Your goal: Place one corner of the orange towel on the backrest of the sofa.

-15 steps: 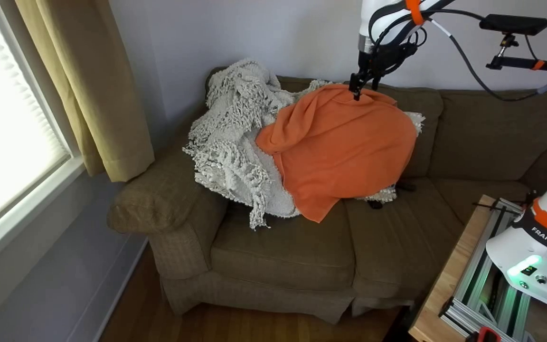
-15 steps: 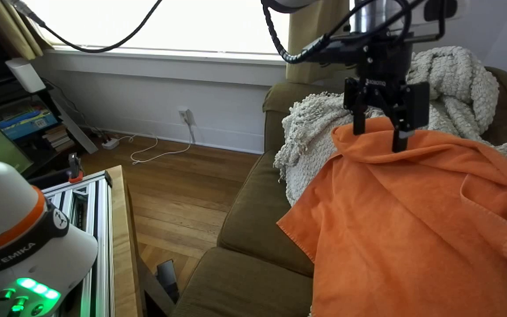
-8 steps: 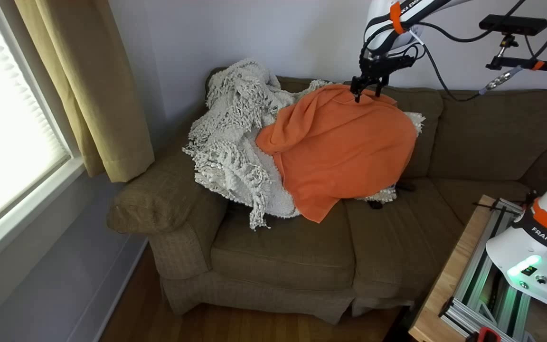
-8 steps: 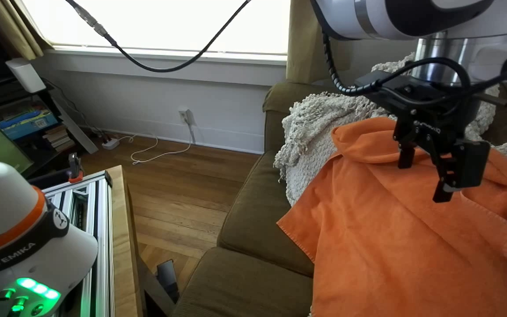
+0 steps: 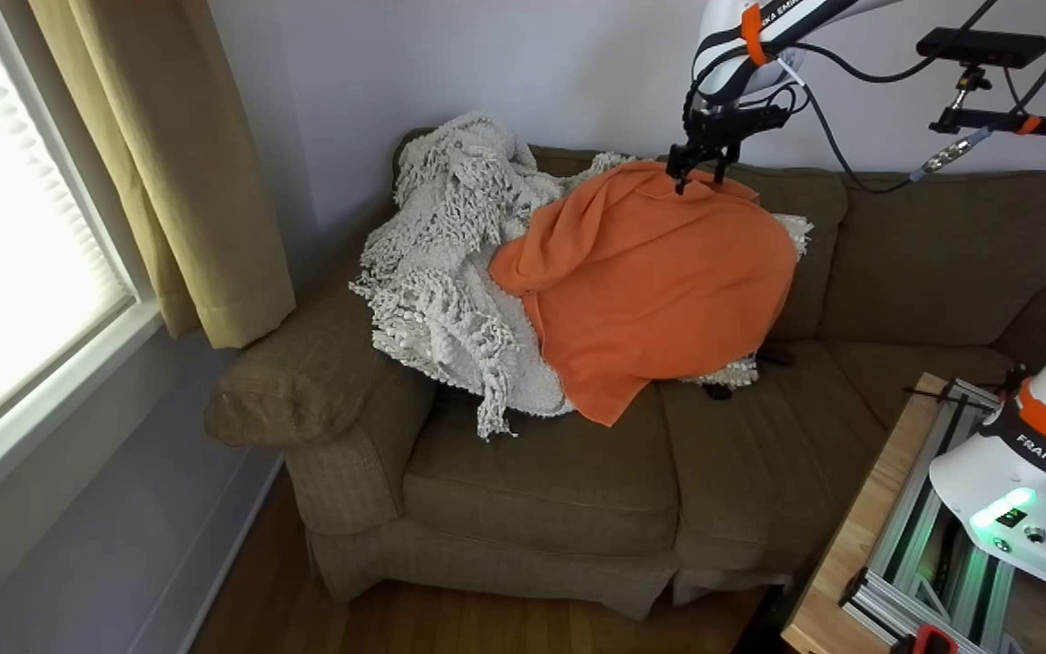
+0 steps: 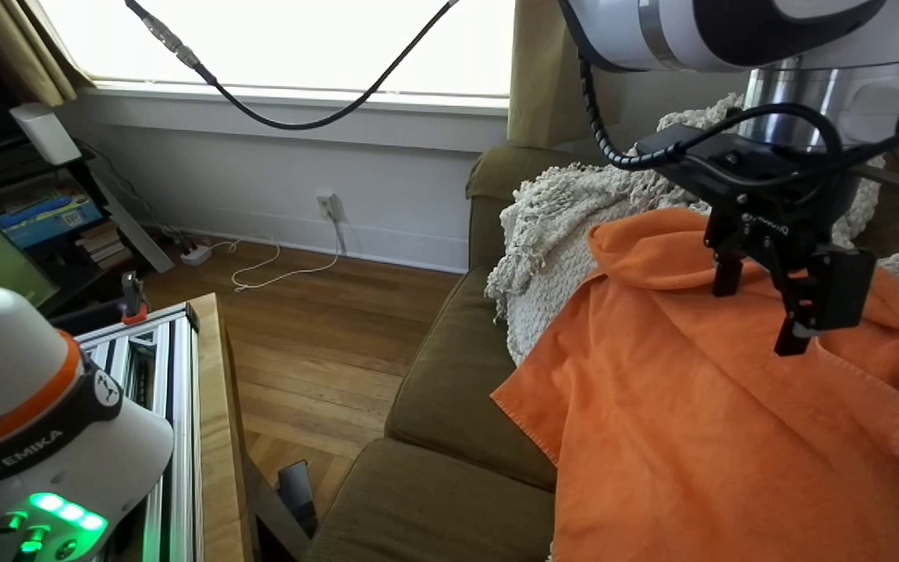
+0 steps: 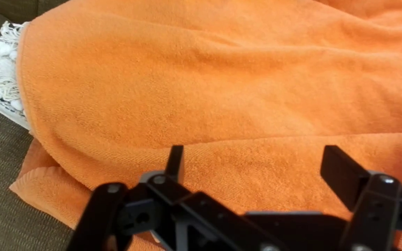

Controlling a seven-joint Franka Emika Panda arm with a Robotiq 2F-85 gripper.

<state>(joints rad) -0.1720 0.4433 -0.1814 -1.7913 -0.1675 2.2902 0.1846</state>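
Gripper [image 7: 252,161], spread wide and empty, hangs over the orange towel [image 6: 699,406] on the brown sofa [image 5: 541,500]; tan curtain [image 5: 169,173] beside bright window [image 5: 14,218], wooden floor [image 5: 450,627] below.

There are one towel [image 5: 659,291], one sofa [image 5: 541,495], two curtains [image 6: 541,86], one pincer [image 7: 253,158] with two fingers [image 7: 342,176] and one outlet [image 6: 326,205].

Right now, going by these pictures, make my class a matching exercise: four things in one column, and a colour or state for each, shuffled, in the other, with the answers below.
Things:
1. pincer
2. sofa
3. blanket
4. towel

Colours and states:
A. pale, fringed
B. orange, rumpled
C. black, jaws apart
D. brown, cushioned

Pairs: 1-C, 2-D, 3-A, 4-B
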